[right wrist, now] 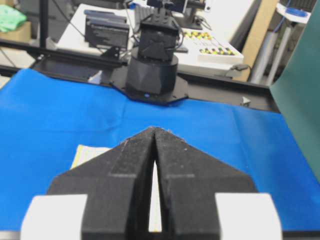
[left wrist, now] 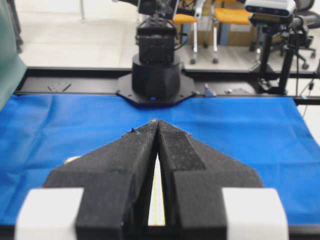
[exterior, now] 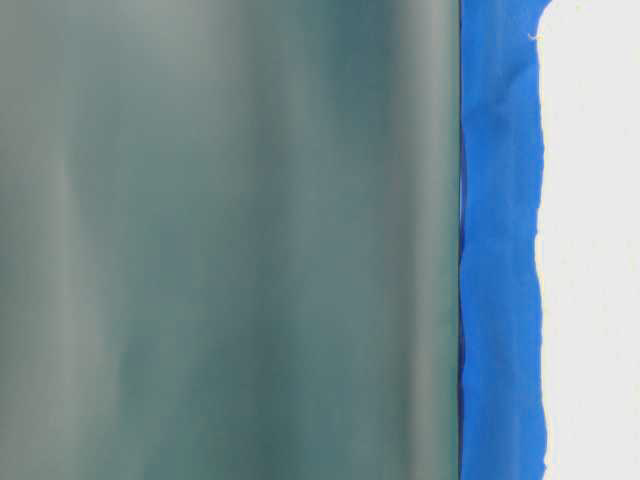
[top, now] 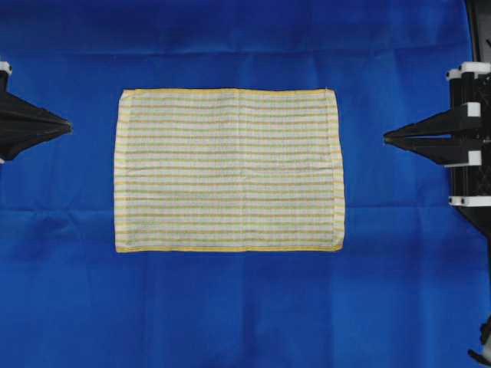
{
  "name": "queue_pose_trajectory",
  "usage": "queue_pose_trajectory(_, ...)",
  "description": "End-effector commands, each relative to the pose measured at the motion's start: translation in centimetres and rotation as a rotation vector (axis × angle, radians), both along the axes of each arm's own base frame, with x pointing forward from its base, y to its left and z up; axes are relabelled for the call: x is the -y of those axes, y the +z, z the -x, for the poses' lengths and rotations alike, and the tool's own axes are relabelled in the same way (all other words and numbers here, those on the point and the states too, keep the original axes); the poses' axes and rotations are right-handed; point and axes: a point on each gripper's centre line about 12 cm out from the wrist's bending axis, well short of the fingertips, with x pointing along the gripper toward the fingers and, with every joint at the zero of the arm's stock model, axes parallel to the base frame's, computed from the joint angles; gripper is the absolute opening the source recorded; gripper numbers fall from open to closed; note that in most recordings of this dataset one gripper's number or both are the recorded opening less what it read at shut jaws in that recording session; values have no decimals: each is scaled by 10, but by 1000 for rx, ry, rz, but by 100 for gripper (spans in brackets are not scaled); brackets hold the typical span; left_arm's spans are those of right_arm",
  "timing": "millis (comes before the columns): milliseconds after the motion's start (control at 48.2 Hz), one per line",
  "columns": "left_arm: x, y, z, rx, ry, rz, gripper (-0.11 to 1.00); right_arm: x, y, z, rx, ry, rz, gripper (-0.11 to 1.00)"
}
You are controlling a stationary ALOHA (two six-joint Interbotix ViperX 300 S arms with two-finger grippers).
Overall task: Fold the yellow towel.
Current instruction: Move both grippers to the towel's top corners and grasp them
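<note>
towel (top: 229, 170): flat, unfolded, centred on blue sheet (top: 230, 307) | left gripper (top: 67, 124), right gripper (top: 386, 138): fingertips together, empty, well clear of cloth | step: open, pinch both corners of one edge, lift evenly

Blue sheet (top: 230, 307) spread over table, creased; green backdrop (exterior: 230, 240) fills table-level view; orange chairs (left wrist: 232, 17) behind.

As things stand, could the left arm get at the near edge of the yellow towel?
Probably yes: the left gripper sits shut just off the yellow towel, with only bare blue sheet between them.
</note>
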Motion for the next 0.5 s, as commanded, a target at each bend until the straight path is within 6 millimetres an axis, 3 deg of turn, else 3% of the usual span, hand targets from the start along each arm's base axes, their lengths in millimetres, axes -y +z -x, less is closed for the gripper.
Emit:
queue_pose_trajectory(0, -3, 6, -3, 8, 19, 15, 0, 2, 9, -5, 14, -13, 3, 0)
queue_pose_trajectory(249, -19, -19, -19, -108, 92, -36, 0, 23, -11, -28, -140, -104, -20, 0)
queue_pose_trajectory(477, -46, -50, -38, -256, 196, -13, 1, 62, -44, -45, -288, -260, -103, 0)
